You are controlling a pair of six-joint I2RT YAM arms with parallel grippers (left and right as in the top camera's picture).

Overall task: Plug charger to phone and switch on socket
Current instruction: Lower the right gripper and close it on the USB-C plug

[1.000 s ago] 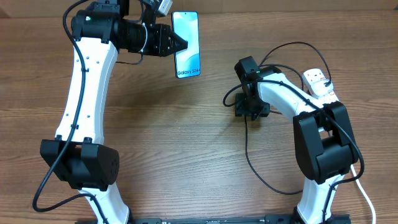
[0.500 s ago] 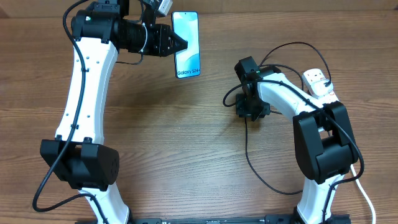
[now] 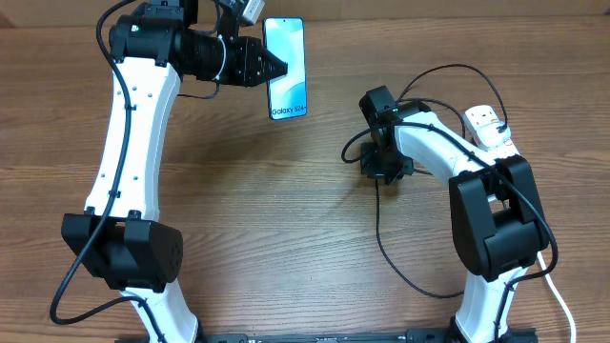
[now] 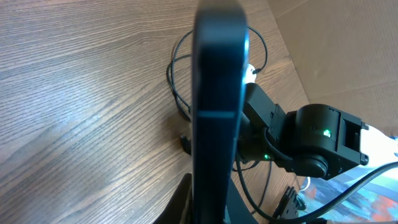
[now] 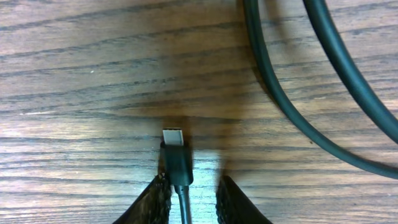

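No shift: charger tip (image 5: pixel 172 138) between fingers (image 5: pixel 152 202)

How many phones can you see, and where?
1: the phone, held in the left gripper at the far side of the table. The arms could hide another.

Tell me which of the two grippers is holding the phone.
The left gripper: it clamps the phone, whereas the right gripper straddles the charger connector on the table.
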